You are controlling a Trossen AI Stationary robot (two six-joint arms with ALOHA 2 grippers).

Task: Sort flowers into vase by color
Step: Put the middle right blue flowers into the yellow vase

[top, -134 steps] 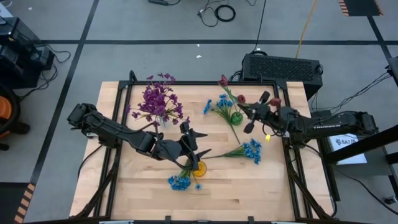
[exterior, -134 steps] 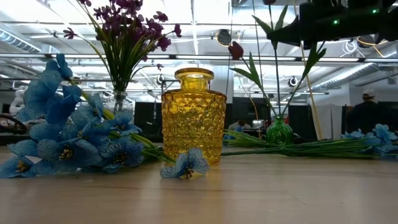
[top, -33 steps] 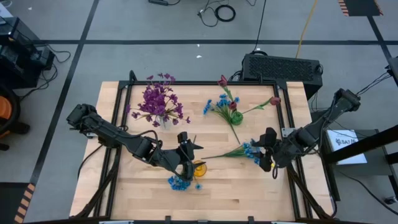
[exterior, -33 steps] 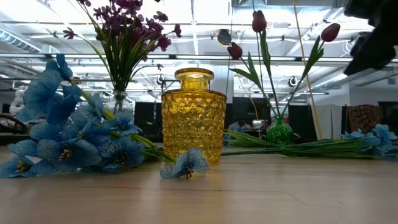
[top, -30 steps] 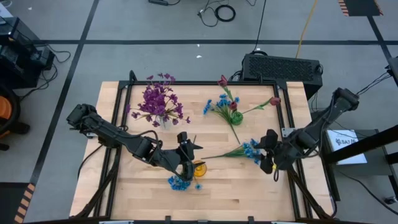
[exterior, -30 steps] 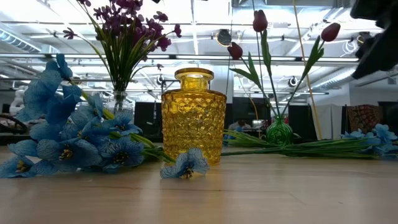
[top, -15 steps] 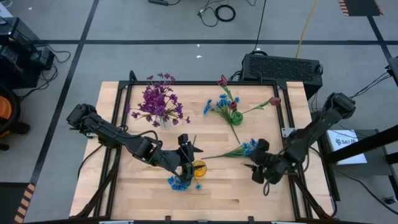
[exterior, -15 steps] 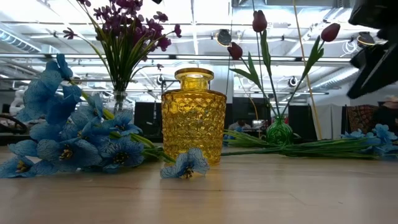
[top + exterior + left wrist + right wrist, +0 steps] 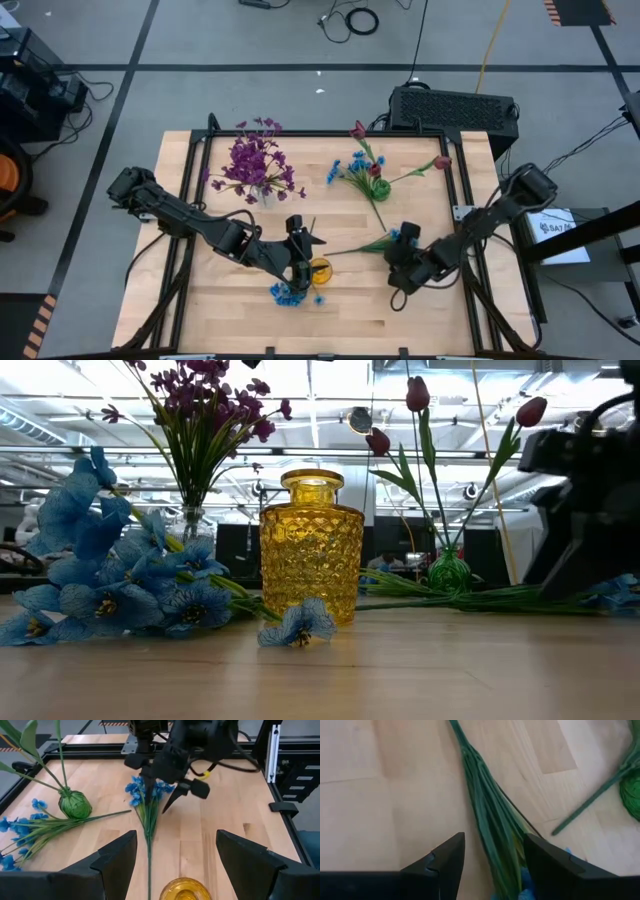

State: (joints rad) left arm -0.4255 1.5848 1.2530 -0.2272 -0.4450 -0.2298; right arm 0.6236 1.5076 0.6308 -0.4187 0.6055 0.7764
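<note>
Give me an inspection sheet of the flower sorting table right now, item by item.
Surface: light wooden table in a black frame.
Job's things: purple flowers in a clear vase; dark red tulips in a small green vase, with a blue sprig lying beside it; yellow glass vase, no stems in it; blue sprig lying by it; long blue sprig lying flat.
Clutter: nothing seen.
Grippers: left gripper open by the yellow vase; right gripper open, low over the long sprig's stems.
Cables: coiled cable on the floor.
Surroundings: black box behind the table.
</note>
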